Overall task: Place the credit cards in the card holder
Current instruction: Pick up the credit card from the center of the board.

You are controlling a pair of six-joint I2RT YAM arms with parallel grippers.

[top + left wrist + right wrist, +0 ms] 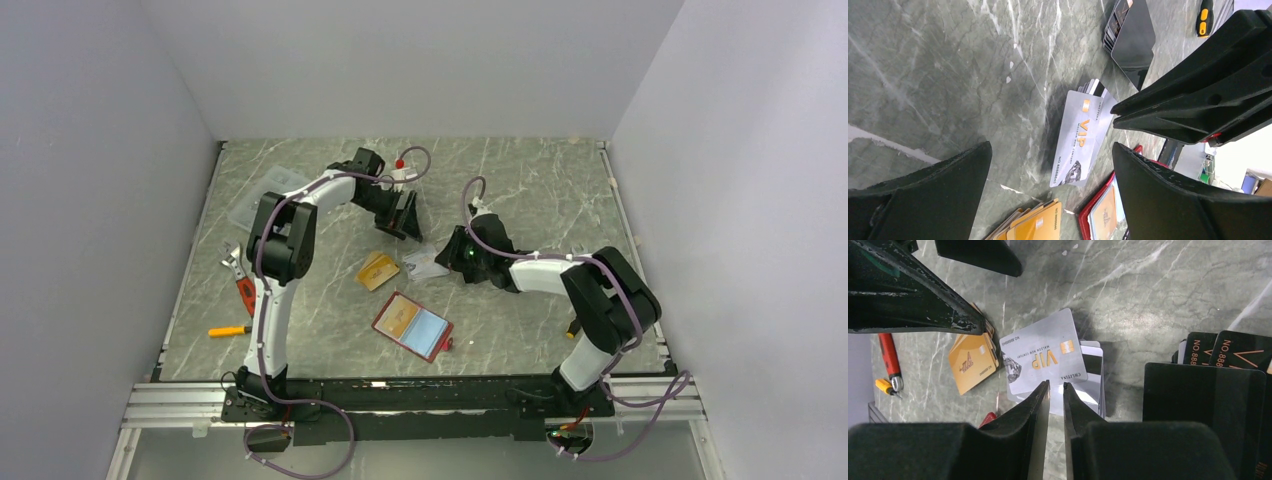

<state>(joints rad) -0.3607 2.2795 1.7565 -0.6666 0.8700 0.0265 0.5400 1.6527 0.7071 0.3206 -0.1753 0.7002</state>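
Credit cards lay near the middle of the tabletop [560,180]: a silver VIP card [1043,359] on top of a small fan of silver-white cards, and a gold-orange stack [378,270] just beside it toward the left edge. The card holder [412,326], dark red, lay spread open with its pockets up, nearer the front edge, with one gold card showing in its left pocket. A stack of black cards lay beside the silver pile.

The right gripper [1056,390] had its fingers drawn almost together at the near edge of the silver VIP card, which seemed to be lifted at an angle off the pile; the narrow gap looked pinched on that edge, though whether the card was truly caught could not be told for certain. The left gripper [1052,165] hung wide open above the same card, holding nothing.

To do this step well, the right fingers should bite only the top card, squarely, then lift slowly so the cards beneath stay put. Carrying it flat to an unfilled pocket and sliding it in edge-first would suit; the left arm could steady the holder.
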